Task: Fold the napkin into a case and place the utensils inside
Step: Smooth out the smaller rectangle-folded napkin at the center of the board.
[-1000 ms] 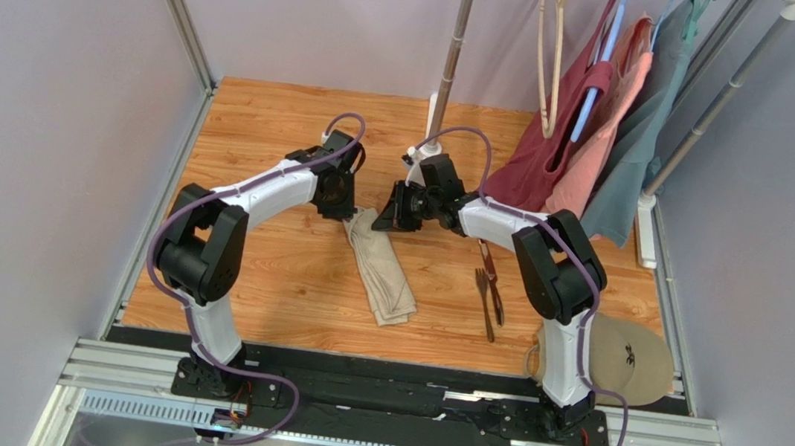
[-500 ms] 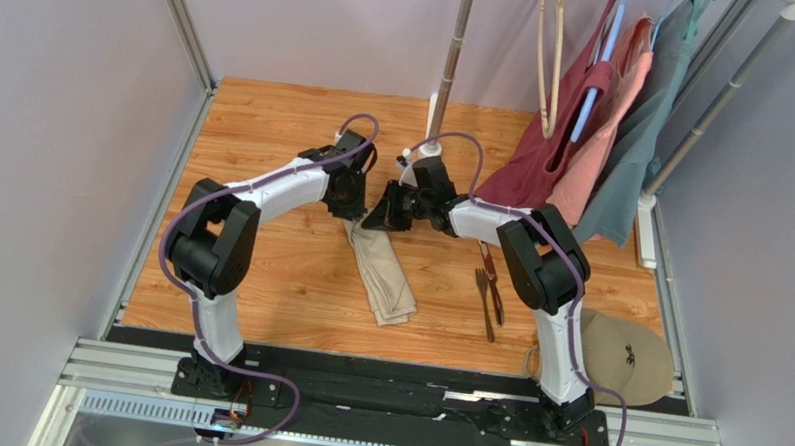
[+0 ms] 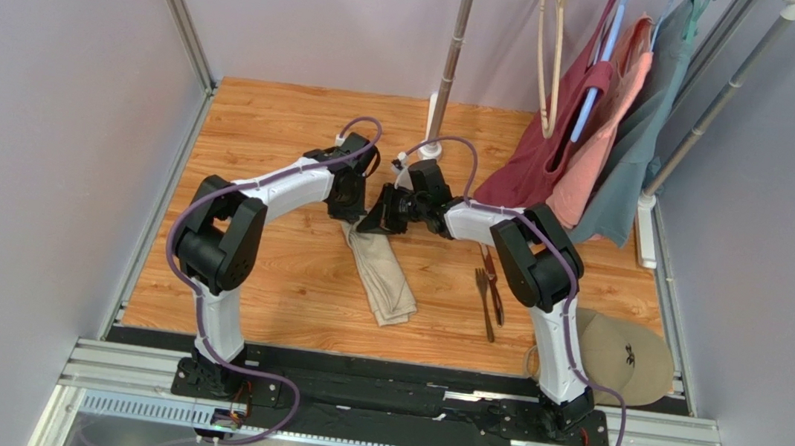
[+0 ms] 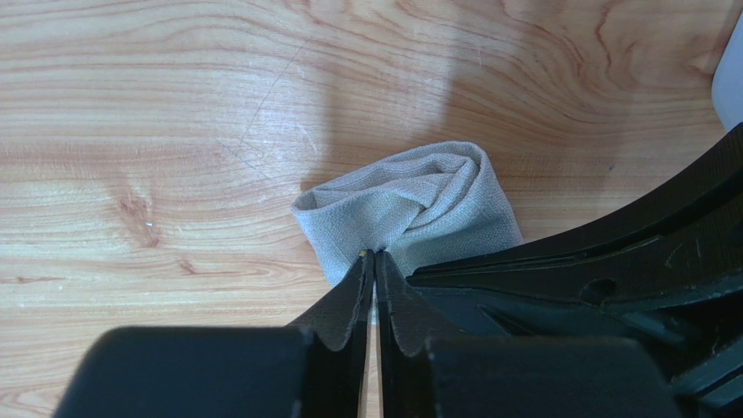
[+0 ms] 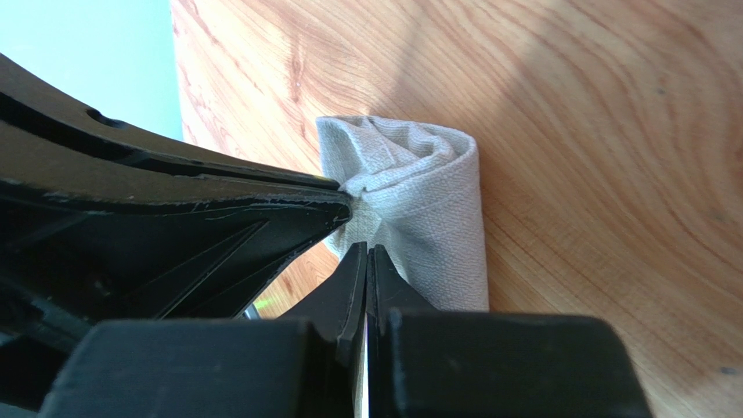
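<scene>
Pinched the napkin (image 4: 427, 196) end just ahead in the nearly closed left gripper (image 4: 375, 259), with the right gripper (image 5: 367, 252) shut tight against it, probably steadying layers for folding.

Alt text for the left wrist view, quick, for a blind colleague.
The left hand pinches the far end of the folded napkin, which lies on a wooden table. The right arm, black, crowds the lower right.

- No text, label, brand, number or sign can be read in any of the views.
- The round tan disc (image 3: 645, 381) carries a small dark mark (image 3: 632, 360), too small to make out.
</scene>
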### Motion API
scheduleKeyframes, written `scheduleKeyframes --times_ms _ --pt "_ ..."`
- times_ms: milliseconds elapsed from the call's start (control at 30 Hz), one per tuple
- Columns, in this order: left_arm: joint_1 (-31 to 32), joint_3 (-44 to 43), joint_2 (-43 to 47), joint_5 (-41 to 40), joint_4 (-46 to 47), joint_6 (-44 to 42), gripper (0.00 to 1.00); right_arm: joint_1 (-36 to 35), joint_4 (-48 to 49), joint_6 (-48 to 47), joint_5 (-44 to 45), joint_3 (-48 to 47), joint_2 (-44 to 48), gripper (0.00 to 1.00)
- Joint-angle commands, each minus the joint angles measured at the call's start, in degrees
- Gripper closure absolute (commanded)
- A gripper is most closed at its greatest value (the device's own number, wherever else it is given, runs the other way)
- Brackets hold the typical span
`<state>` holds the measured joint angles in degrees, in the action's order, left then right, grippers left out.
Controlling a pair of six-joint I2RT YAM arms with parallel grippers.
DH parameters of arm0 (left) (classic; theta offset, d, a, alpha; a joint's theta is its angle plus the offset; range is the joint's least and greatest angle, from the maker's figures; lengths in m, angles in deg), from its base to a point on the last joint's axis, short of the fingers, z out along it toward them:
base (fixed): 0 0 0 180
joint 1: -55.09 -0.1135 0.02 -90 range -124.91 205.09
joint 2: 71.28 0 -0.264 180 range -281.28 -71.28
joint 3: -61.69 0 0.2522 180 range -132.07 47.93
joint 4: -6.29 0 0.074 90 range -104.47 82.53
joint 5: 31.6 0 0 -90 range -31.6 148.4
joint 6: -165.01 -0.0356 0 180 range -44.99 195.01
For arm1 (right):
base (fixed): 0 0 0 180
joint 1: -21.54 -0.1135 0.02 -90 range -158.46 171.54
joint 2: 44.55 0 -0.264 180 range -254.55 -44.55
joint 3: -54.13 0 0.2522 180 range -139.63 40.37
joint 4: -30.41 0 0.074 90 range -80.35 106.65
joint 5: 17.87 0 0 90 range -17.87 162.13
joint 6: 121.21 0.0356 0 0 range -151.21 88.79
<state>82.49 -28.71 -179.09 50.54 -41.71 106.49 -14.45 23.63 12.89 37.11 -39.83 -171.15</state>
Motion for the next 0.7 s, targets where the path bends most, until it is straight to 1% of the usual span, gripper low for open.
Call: scheduleKeyframes --times_ms 0,33,133,167,200,267,333,400,433,500,633,667 --pt "0.3 -2.1 -0.7 0.5 -0.7 1.1 0.95 -0.8 3.4 1.3 -1.2 -1.4 -1.3 1.00" --pt "0.3 -2.4 -0.7 0.8 -0.7 1.7 1.00 -1.1 3.5 1.3 -1.3 -1.5 -1.4 1.00" --pt "0.3 -2.4 -0.5 4.5 -0.4 5.9 1.00 -1.8 3.5 2.0 -1.4 -2.2 -2.4 1.00" --pt "0.3 -1.9 -0.4 4.6 -0.1 7.8 1.00 -1.5 6.9 3.2 -1.4 -1.3 -2.4 1.00" --pt "0.0 -1.2 -0.3 6.1 0.9 10.3 1.00 -1.4 7.2 3.4 -1.4 -0.7 -2.5 1.00" --pt "-0.2 0.8 -0.2 7.4 2.1 11.9 1.00 -1.3 6.6 2.8 -2.8 -0.9 -2.9 1.00" --pt "-0.3 3.6 0.1 10.3 6.2 12.8 1.00 -1.0 5.4 2.2 -5.4 -2.3 -4.0 1.00" --pt "-0.3 5.4 1.0 10.6 9.5 13.6 1.00 -0.8 2.7 2.4 -8.4 -5.3 -5.9 1.00" --pt "-0.3 7.4 1.3 11.1 11.5 13.5 1.00 -0.6 2.2 2.7 -10.1 -5.2 -7.1 1.00" --pt "-0.3 8.6 1.6 11.2 13.8 14.3 1.00 -0.5 4.9 3.8 -10.2 -3.9 -6.8 1.00" --pt "-0.3 8.6 1.3 9.2 13.1 14.9 1.00 -0.3 4.1 3.1 -9.7 -1.9 -3.7 1.00" --pt "-0.3 8.9 1.9 8.2 13.1 15.2 1.00 -0.1 3.7 3.0 -9.7 -1.6 -1.6 1.00"
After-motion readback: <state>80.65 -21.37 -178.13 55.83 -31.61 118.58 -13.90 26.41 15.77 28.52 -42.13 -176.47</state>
